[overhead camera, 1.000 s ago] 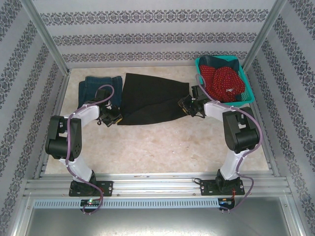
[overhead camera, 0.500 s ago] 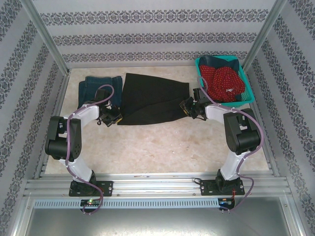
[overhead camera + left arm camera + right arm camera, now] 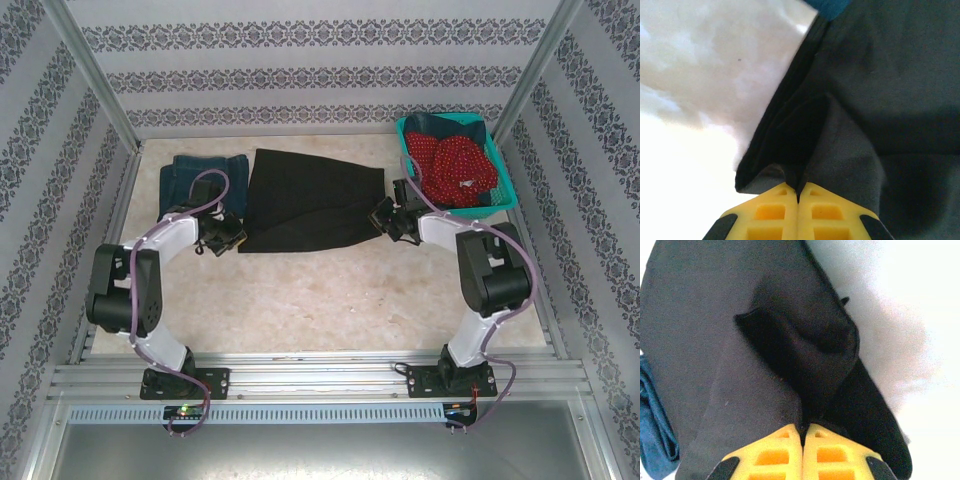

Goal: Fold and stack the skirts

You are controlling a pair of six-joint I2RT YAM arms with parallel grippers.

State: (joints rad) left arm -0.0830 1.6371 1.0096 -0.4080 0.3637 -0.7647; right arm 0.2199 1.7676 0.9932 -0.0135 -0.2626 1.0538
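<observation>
- Black skirt [image 3: 305, 200] lies spread flat on the far middle of the table, with its long axis running left to right. Its wider end faces left and its narrower end faces right.
- The left gripper [image 3: 232, 236] sits at the near left corner of the black skirt, jaws closed tight on a pinch of the cloth. In the left wrist view its yellow fingertips [image 3: 775, 212] meet, and a dark fold rises from between them.
- The right gripper [image 3: 383, 215] sits at the near right corner, jaws likewise closed on the cloth. In the right wrist view a raised ridge of black fabric runs up from its yellow fingertips [image 3: 832, 455].
- A folded denim skirt [image 3: 200, 180], dark blue, lies just beside the black skirt's left edge, at the far left of the table.
- A teal mesh basket [image 3: 507, 200] stands in the far right corner, near the skirt's narrow end.
- Inside it a red skirt [image 3: 450, 165] with small white dots is bunched on top. A second denim skirt [image 3: 440, 124] shows behind it at the far rim.
- The table [image 3: 330, 300] has a pale beige, marbled surface.
- White wall panels [image 3: 300, 75] with bands of dark floral pattern enclose three sides, held by aluminium posts.
- A metal rail [image 3: 320, 378] at the near edge carries both arm bases.
</observation>
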